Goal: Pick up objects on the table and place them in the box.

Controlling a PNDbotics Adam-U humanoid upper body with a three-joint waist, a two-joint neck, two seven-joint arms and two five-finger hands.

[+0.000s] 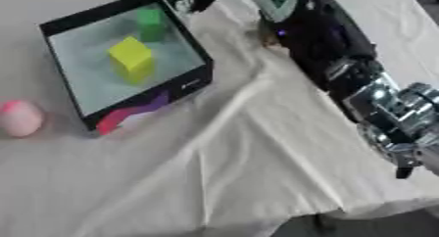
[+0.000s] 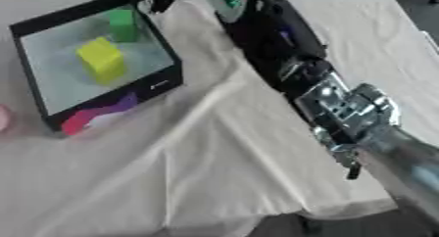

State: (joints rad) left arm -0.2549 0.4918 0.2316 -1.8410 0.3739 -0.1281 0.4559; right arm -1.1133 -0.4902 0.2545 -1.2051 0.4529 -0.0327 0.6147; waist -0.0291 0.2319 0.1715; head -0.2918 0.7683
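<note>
While cubes sit inside, box (image 1: 184,86) rests on creased cloth (image 1: 257,167).

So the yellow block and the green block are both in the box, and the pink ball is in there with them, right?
Not quite. The yellow block and green block are in the box, but the pink ball is not: it lies on the white cloth outside the box, off its left side. The left eye view shows this best.
</note>
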